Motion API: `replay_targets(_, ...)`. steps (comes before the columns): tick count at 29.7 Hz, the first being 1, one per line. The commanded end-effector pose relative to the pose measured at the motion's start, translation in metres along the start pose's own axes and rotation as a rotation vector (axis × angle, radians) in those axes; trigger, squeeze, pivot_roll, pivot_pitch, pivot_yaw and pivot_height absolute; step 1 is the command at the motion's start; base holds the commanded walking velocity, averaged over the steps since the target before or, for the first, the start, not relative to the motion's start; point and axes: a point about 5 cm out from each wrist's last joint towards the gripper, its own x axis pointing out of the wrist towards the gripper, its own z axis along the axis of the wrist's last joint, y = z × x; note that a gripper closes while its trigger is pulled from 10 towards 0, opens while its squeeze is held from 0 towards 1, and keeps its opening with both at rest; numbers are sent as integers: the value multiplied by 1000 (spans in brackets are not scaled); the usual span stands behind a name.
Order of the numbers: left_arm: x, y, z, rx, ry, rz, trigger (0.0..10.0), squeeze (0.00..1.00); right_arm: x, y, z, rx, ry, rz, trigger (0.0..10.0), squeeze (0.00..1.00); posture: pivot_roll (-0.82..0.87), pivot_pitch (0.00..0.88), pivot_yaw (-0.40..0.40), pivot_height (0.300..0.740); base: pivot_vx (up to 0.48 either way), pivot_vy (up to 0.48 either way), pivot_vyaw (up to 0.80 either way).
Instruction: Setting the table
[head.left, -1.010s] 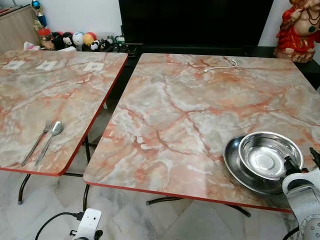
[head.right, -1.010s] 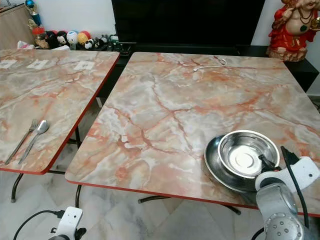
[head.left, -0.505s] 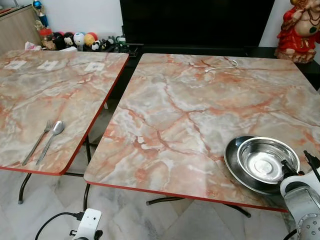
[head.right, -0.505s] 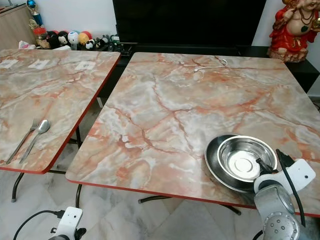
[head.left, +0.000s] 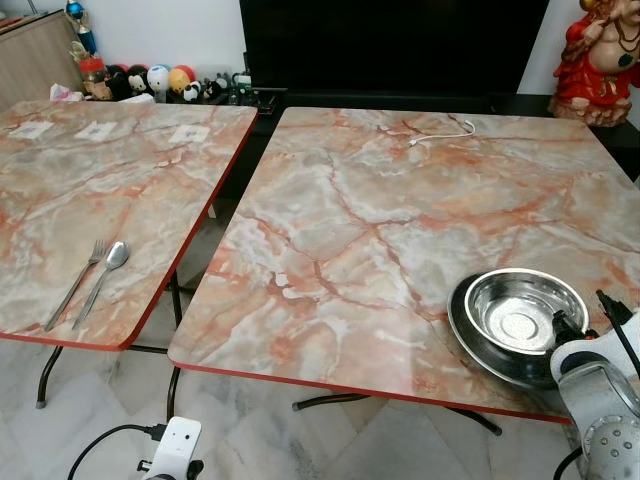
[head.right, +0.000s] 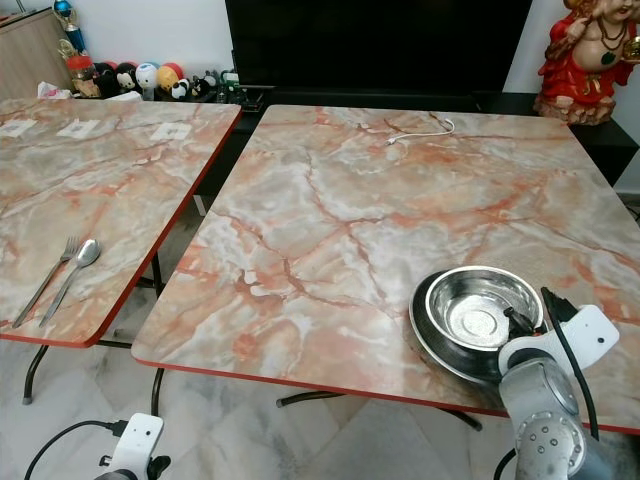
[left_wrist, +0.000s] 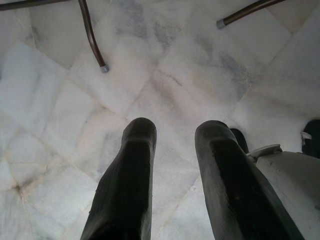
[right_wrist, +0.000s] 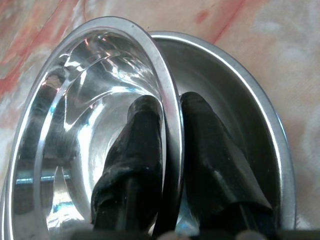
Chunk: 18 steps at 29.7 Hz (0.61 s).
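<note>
Steel bowl (head.left: 520, 312) sits nested inside the wider steel plate (head.left: 470, 325), and I take that plate as my landmark: it rests on the marble-patterned table (head.left: 380, 230) at the corner nearest me on my right side. My right gripper (right_wrist: 169, 115) is clamped on the bowl's rim, one black finger (right_wrist: 135, 150) inside the bowl and the other outside it, over the plate's inner surface. From the head camera I see the silver right arm (head.right: 545, 400) just on the near side of the plate, at the table's edge.

Far across the table from the plate, near the back edge, lies a thin white cable (head.left: 442, 131). Well to the left of the plate, on a second table (head.left: 90, 200) of the same pattern, a fork (head.left: 78, 283) and a spoon (head.left: 103, 278) lie side by side close to the near edge. Three small white cards (head.left: 95, 131) sit toward the back of that second table.

Behind the plate's table I see a dark screen (head.left: 390, 45), with a red figurine (head.left: 598, 60) to its right and a row of small round toys (head.left: 150, 80) to its left.

My left gripper (left_wrist: 172, 150) hangs idle over the pale tiled floor (left_wrist: 175, 70), its two fingers apart with nothing between them, with table legs (left_wrist: 92, 35) beyond.
</note>
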Motion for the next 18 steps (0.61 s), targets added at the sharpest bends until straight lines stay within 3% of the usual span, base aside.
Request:
replay_targets(1,-1,3,-6,-5,29,8,10000,0,1,1,-1,-7,9,2,10000,0,44,6,3,740,0,0,0)
replay_targets(18,-1,1,-4,-2,26,4,10000,0,-14,-8,-8,-65,15,-59,10000,0,29,7,4,740,0,0,0)
